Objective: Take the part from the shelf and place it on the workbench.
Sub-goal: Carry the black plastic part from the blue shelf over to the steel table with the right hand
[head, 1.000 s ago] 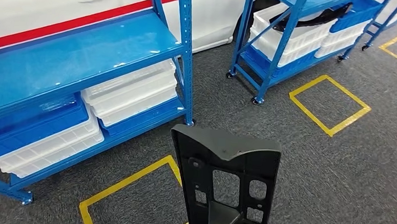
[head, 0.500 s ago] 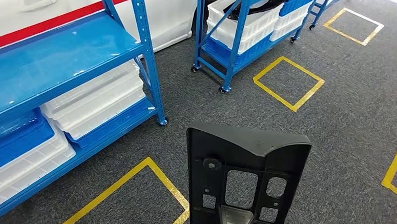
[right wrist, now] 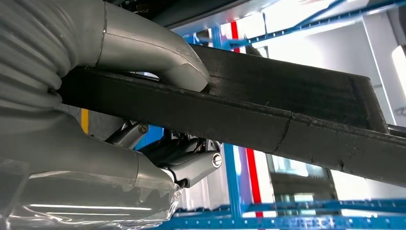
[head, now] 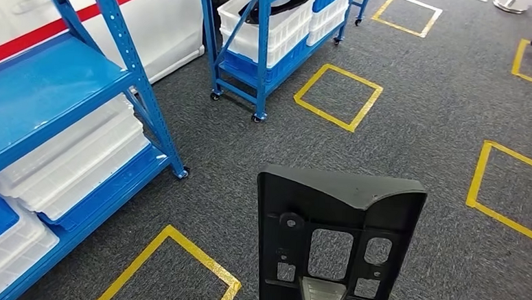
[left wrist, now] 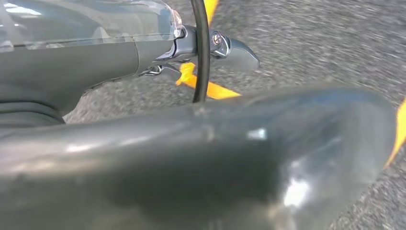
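While gripped by right hand (right wrist: 95,96), black part (head: 337,243) upright, cutouts, left hand's state unclear

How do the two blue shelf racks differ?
Both racks roll on castors. The near rack's top shelf is bare, with flat white trays below; the far rack holds deeper white bins, one carrying a black part. Both have blue perforated uprights.

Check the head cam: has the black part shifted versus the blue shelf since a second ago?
Yes. The black part is further from the blue shelf; the whole view swung, so the robot turned.
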{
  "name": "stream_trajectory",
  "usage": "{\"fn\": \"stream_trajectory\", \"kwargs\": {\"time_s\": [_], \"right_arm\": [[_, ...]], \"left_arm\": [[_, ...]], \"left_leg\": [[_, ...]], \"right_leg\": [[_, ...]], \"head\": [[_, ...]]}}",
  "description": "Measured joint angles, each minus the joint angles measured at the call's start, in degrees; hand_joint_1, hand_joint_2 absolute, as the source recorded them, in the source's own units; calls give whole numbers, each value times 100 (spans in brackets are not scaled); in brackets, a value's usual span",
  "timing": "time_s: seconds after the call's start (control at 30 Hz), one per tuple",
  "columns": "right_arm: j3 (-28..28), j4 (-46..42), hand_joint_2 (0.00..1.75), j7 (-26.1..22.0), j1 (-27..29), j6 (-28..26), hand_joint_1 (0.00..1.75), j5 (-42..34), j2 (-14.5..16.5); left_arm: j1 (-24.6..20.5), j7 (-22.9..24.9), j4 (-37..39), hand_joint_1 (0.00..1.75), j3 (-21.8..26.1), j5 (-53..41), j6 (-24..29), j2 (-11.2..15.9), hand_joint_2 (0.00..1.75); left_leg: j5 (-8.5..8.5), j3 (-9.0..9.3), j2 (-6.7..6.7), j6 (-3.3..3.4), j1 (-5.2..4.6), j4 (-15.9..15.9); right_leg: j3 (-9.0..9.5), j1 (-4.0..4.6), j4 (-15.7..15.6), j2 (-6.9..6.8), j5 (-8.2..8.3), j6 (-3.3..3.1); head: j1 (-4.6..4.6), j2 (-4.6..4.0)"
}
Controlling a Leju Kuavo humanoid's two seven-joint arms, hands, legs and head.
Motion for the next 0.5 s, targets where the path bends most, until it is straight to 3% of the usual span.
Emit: {"fn": "stream_trajectory", "kwargs": {"time_s": [0.03,0.1,0.17,0.23,0.3,0.33,0.37,0.4,0.43,0.5], "right_arm": [[-5,0,175,0,5,0,175,0,1],[-15,0,175,0,28,0,175,0,2],[-28,0,175,-2,45,1,175,-1,2],[-40,1,175,-2,34,3,175,-2,6],[-50,5,175,1,31,25,175,-2,14],[-56,9,175,1,36,45,175,-2,18],[-63,13,175,1,41,69,175,-2,19],[-73,15,175,1,44,89,175,1,19],[-87,15,175,0,44,98,175,12,20],[-115,15,175,0,37,86,175,53,21]], "left_arm": [[-4,1,0,0,1,1,0,-2,0],[-15,2,0,0,2,1,0,-7,0],[-22,1,-1,0,2,0,0,-13,0],[-9,1,-2,0,2,-1,1,-16,0],[9,1,-2,0,3,-2,4,-16,0],[10,1,-2,0,4,-5,6,-16,0],[4,1,-2,0,5,-9,7,-16,0],[-3,1,-2,0,7,-14,8,-17,0],[-11,-1,-2,0,10,-17,8,-20,0],[-16,-5,-2,0,26,-23,7,-32,0]], "left_leg": [[-5,29,-60,25,-4,-91],[23,38,32,99,-19,-131],[84,56,186,199,-14,-194],[121,43,346,260,-26,-230],[123,18,510,274,-55,-229],[121,13,591,274,-66,-228],[116,13,670,271,-75,-227],[109,21,743,265,-81,-227],[99,36,808,254,-86,-227],[67,61,923,207,-109,-217]], "right_leg": [[-26,-2,7,63,13,39],[-69,-19,-12,159,56,122],[-153,-12,122,-69,-36,160],[-407,-5,666,-431,-374,174],[-717,-26,1354,-551,-687,197],[-775,-33,1508,-570,-711,203],[-720,-35,1447,-588,-629,200],[-554,-30,1175,-623,-468,185],[-316,-14,771,-719,-292,153],[50,59,104,-936,-107,73]], "head": [[0,0],[-1,0],[0,0],[1,0],[1,0],[1,0],[2,0],[2,0],[2,0],[1,0]]}}
